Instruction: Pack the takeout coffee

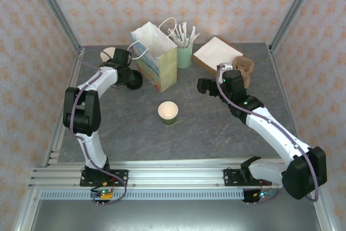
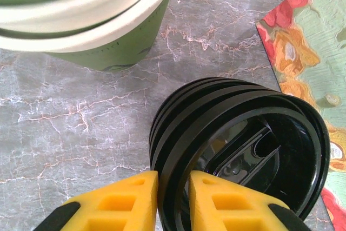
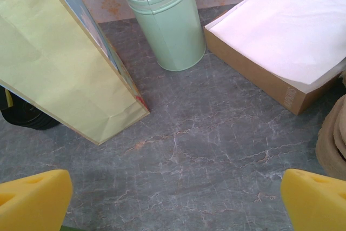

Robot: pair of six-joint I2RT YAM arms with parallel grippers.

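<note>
In the middle of the surface (image 1: 216,133), nearer than the paper bag (image 1: 157,58), the green paper cup (image 1: 168,113) stands upright by itself. Its mouth is open and shows a cream inside; no lid sits on it. It is well apart from both arms.

The left arm rises from its base, bends at the elbow and reaches to the far left, where the left pincer (image 2: 173,179) comes down between the bag and a stack of green cups (image 2: 108,41). Its yellow fingers (image 2: 130,198) are closing on the ribbed wall of a stack of black lids (image 2: 243,133), one finger outside and one inside.

The right arm stretches diagonally from the near right toward the middle. The right pincer (image 3: 174,187) is spread wide and holds nothing. It faces the bag, a mint-green tin (image 3: 170,25) and a box of white paper (image 3: 281,31).
</note>
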